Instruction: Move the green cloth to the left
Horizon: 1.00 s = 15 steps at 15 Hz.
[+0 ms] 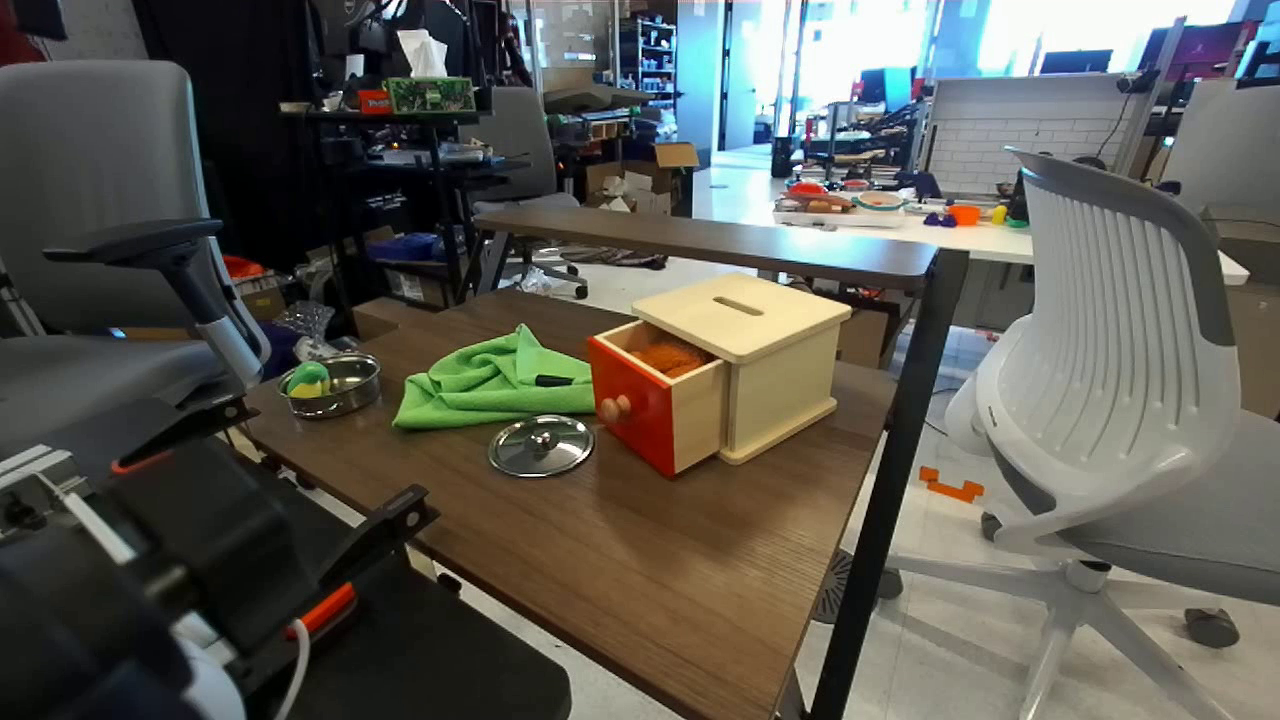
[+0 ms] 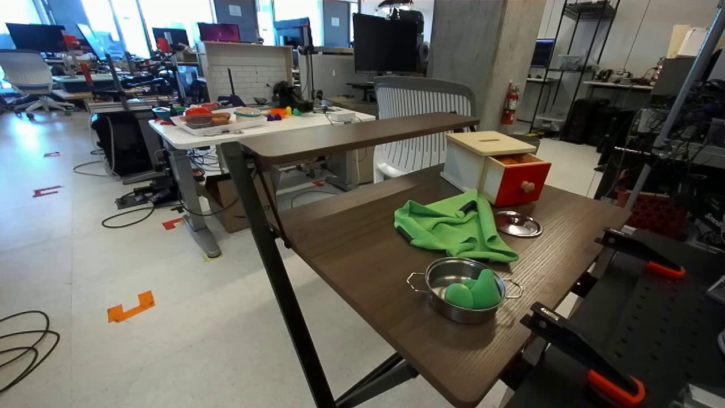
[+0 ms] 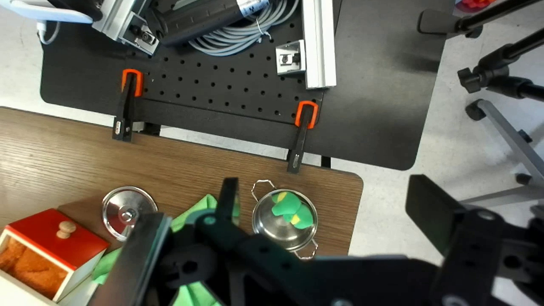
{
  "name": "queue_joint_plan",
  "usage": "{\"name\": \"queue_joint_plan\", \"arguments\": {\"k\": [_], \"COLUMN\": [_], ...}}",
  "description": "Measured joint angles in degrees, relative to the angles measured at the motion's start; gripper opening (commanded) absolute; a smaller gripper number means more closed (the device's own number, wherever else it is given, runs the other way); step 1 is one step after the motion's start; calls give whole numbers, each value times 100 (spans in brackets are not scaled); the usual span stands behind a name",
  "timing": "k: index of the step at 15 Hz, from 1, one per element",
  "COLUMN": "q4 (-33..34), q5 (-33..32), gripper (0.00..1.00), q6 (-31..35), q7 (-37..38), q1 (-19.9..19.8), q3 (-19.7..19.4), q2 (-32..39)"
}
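Cloth (image 2: 453, 226), green, rumpled on table (image 2: 379, 283), pincer (image 3: 316, 199) spread, clamp (image 2: 583, 354) lettering illegible

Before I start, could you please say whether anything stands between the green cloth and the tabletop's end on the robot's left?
Yes: the metal pot stands on the tabletop just left of the green cloth, so a straight leftward slide would probably hit it.

Windows (image 1: 865, 35) glare nearly white in both exterior views, washing out what lies beyond. In the wrist view the pincer (image 3: 314, 212) is dark, almost a silhouette; to its left the table (image 3: 25, 157) carries a pale sheen and a soft shadow beside the drawer (image 3: 51, 242), while between its jaws the floor (image 3: 378, 221) looks bright.
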Motion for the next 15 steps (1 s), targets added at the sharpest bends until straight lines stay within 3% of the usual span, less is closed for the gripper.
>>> {"name": "queue_joint_plan", "arguments": {"k": [5, 9, 15], "q4": [566, 1174, 1546], "q5": [61, 324, 597], "gripper": [100, 100, 100], "q6": [330, 830, 1906], "q7": [-421, -861, -1101], "q1": [-307, -546, -685], "q3": [-686, -1146, -1311], "q2": [347, 1106, 2658]}}
